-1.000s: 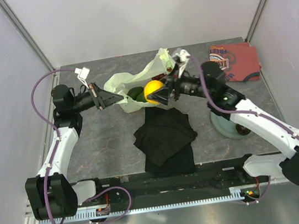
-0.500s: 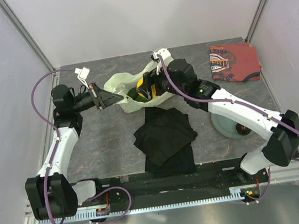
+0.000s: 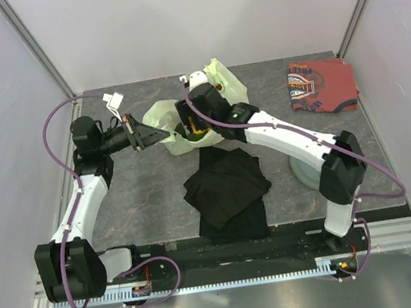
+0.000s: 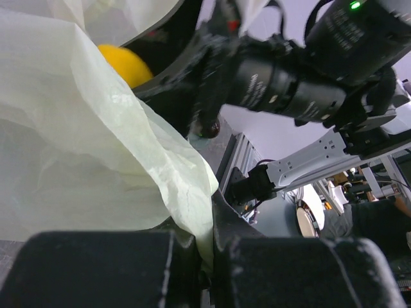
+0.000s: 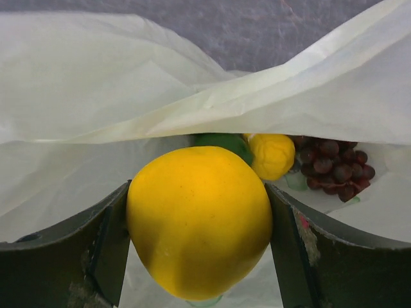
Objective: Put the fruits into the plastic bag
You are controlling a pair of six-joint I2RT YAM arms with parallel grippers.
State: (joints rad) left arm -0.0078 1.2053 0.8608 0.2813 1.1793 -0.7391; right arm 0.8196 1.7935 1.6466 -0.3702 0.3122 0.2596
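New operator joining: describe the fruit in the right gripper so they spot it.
The plastic bag lies far-centre on the table, the right gripper at its mouth. The gripper holds a large yellow fruit, with the small yellow fruit, green fruit and grapes behind.

Grey mottled table (image 3: 143, 201). On it: plastic bag (image 3: 160, 116) far centre; folded black cloth (image 3: 226, 189) near centre; patterned cloth (image 3: 322, 85) far right; plate (image 3: 305, 173) right.

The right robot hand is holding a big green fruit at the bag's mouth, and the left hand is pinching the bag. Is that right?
Almost. The fruit in the right gripper is yellow, not green. The right wrist view shows it between the fingers at the plastic bag mouth. The left gripper does pinch the bag's edge.
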